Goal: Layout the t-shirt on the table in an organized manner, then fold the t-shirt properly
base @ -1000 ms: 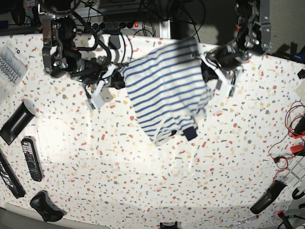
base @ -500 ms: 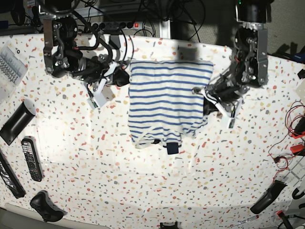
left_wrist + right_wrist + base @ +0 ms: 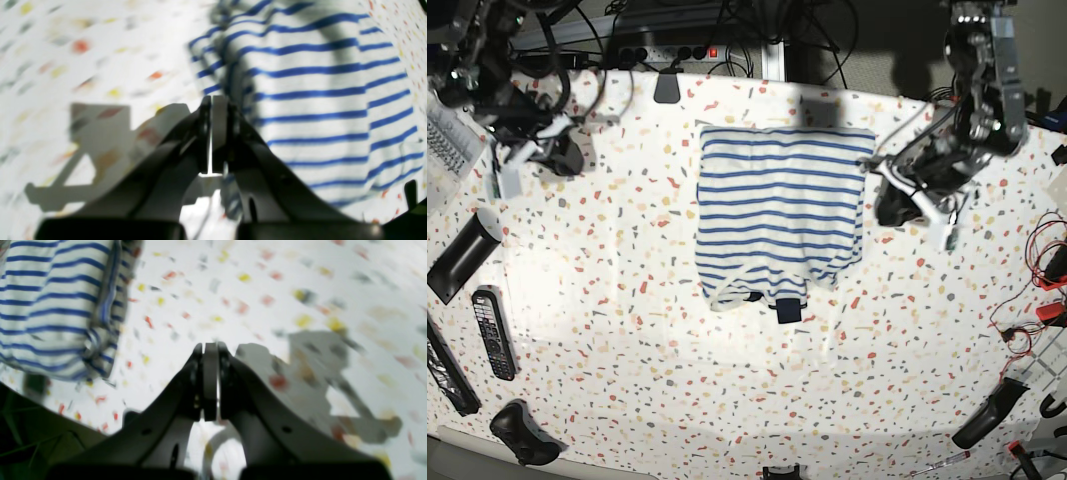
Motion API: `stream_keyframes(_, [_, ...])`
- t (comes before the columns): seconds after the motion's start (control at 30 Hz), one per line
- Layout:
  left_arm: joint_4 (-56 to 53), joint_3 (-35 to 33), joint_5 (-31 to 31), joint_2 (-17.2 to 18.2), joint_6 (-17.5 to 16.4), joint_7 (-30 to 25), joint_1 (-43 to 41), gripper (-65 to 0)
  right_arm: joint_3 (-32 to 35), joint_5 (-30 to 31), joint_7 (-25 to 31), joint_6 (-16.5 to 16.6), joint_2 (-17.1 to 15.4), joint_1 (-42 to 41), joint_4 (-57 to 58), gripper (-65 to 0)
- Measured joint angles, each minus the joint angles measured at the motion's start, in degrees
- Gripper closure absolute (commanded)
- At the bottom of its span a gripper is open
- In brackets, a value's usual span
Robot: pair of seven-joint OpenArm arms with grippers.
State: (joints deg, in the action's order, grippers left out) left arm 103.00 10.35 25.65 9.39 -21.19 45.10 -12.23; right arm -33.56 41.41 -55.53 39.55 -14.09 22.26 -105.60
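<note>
Striped t-shirt point(image 3: 779, 214) now flat on table point(image 3: 677, 380); left gripper point(image 3: 212, 100), right gripper point(image 3: 209, 347) released, withdrawn, jaws together, empty. Folding done.

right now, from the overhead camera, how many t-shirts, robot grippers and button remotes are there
striped t-shirt: 1
grippers: 2 (left gripper, right gripper, both shut and empty)
remote control with visible buttons: 1
total: 4
</note>
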Motion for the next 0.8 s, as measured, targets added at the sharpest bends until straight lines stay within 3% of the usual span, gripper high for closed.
stream_keyframes(0.27, [9.2, 12.0, 0.1, 0.0, 0.0, 1.2, -16.2, 0.0, -11.8, 9.4, -7.5, 0.0, 0.1, 11.5, -4.5, 0.0])
stream_keyframes(0.37, [9.9, 16.9, 0.3, 0.0, -2.7, 0.3, -22.5, 0.0, -16.1, 10.7, -9.6, 0.0, 0.8, 15.1, -4.7, 0.0])
stream_keyframes(0.57, [9.9, 22.4, 4.5, 0.0, -3.9, 0.3, -33.6, 0.0, -20.5, 10.4, -10.1, 0.0, 5.2, 20.9, -4.7, 0.0])
stream_keyframes(0.7, [9.5, 22.2, 5.0, -0.2, -4.9, -0.5, -37.7, 0.0, -18.6, 4.9, -10.2, 0.0, 7.8, 23.1, -4.4, 0.0])
stream_keyframes(0.8, [4.5, 22.2, 5.3, 0.0, -6.0, -2.5, -38.1, 0.0, -15.3, 0.9, -9.9, 0.0, 7.9, 23.1, -2.1, 0.0])
